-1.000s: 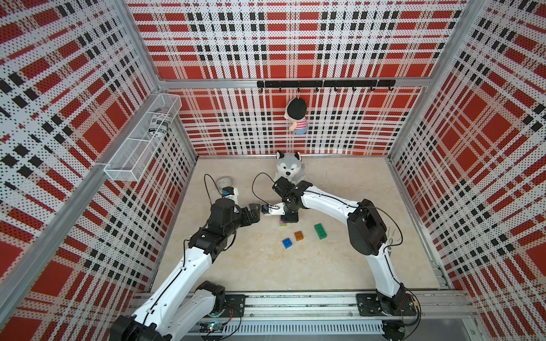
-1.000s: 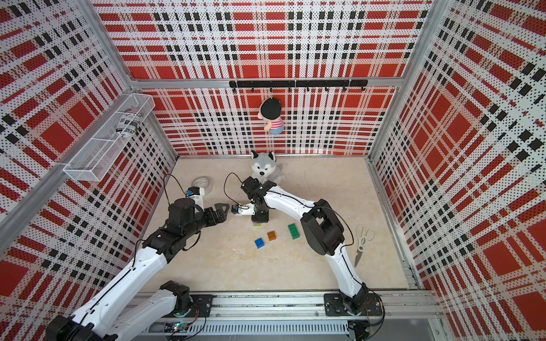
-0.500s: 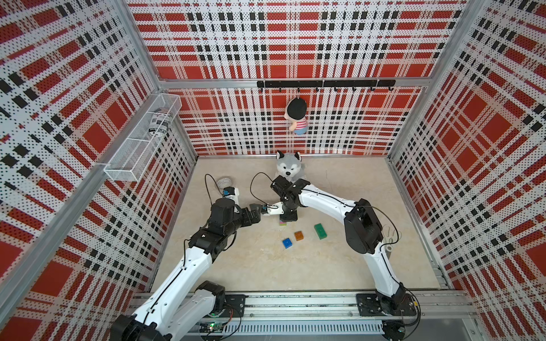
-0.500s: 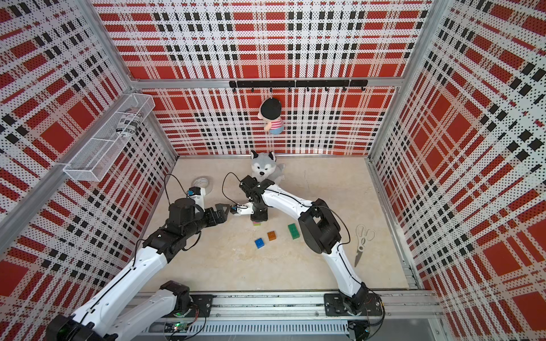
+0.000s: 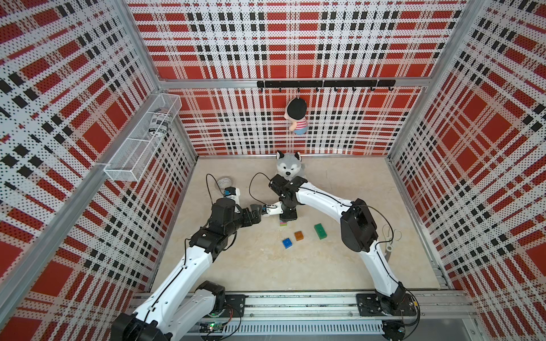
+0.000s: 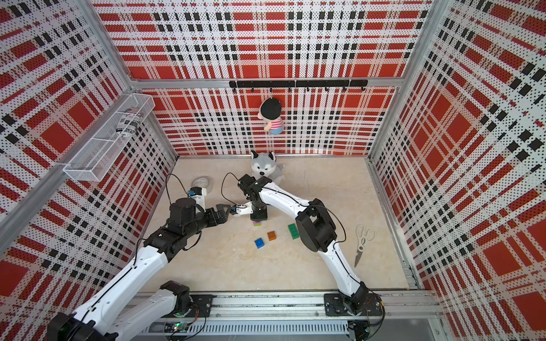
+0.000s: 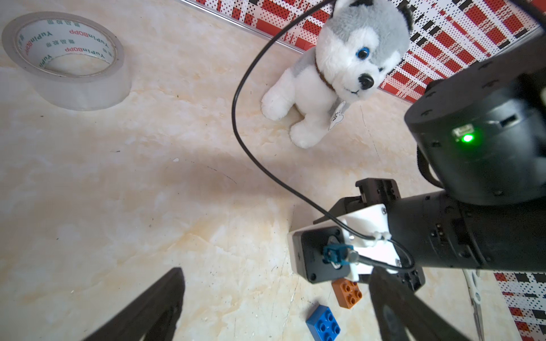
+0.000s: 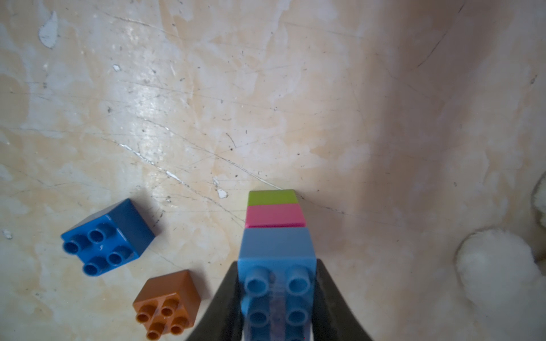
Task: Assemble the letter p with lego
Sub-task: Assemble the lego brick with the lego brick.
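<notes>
Here the right end effector (image 8: 277, 265) is clamped narrow on a light blue brick (image 8: 276, 245), one finger on each long side. That brick tops a short stack: under it sits a pink brick (image 8: 274, 215), and under that a lime green brick (image 8: 272, 197), whose lower end appears to rest on the tabletop (image 5: 266, 265). In both top views the right end effector (image 5: 288, 217) (image 6: 259, 217) points straight down, so only a sliver of pink and lime shows beneath it.

The three loose pieces lie in a row, on the side of the stack nearer the arms' bases. The orange brick (image 8: 168, 298) (image 5: 299, 235) is near the held stack. The dark blue brick (image 8: 109, 236) (image 5: 287, 243) is just beside the orange one and apart from it. The dark green brick (image 5: 320, 230) (image 6: 293, 231) lies on the orange brick's other side. All three are studs up.

The left end effector (image 7: 276, 271) (image 5: 255, 211) stands wide and holds nothing. It points sideways at the right arm's wrist, its tips just beside the white camera housing there; I cannot tell whether they touch. It is near the stack.

Toward the back wall, a clear tape roll (image 7: 68, 59) and a plush husky (image 7: 339, 68) sit well apart from the bricks. Scissors (image 6: 363, 240) lie beyond the right arm.
</notes>
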